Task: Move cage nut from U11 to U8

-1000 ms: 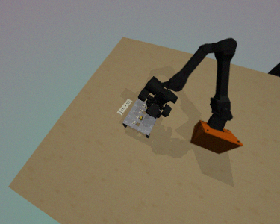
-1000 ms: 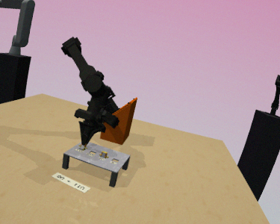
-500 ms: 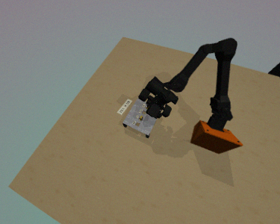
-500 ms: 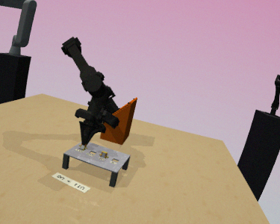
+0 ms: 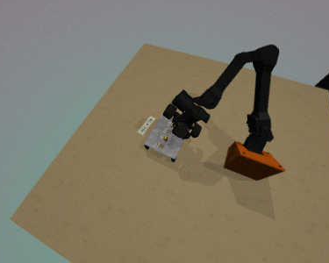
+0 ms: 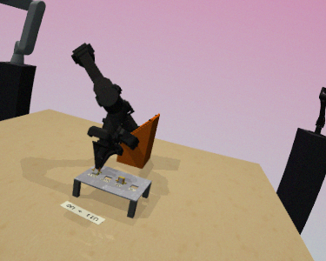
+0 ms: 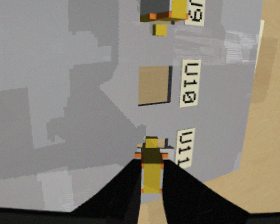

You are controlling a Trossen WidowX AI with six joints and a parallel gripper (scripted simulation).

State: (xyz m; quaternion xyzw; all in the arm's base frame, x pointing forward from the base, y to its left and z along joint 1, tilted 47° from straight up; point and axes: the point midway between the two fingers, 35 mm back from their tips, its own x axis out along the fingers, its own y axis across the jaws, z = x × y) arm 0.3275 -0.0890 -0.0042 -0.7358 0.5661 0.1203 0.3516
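Observation:
The grey rail plate (image 5: 153, 137) (image 6: 103, 184) (image 7: 90, 117) stands on short dark legs. My gripper (image 6: 97, 170) (image 7: 151, 167) is shut on the yellow cage nut (image 7: 152, 177) at hole U11, with one black finger on each side of it. Part of the U11 opening shows around the nut's far end in the wrist view; its wings under the plate are hidden. The other cage nut (image 5: 166, 138) (image 6: 121, 180) (image 7: 179, 9) sits at U9. The hole U8 (image 5: 161, 146) (image 6: 134, 187) is empty, beyond U9, and out of the wrist view.
The empty hole U10 (image 6: 107, 178) (image 7: 154, 85) lies between the two nuts. A printed label strip (image 5: 146, 125) (image 6: 83, 212) lies on the wooden table (image 5: 98, 175) (image 6: 197, 204) beside the plate. The orange arm base (image 5: 252, 163) (image 6: 141, 150) stands on the other side of the plate.

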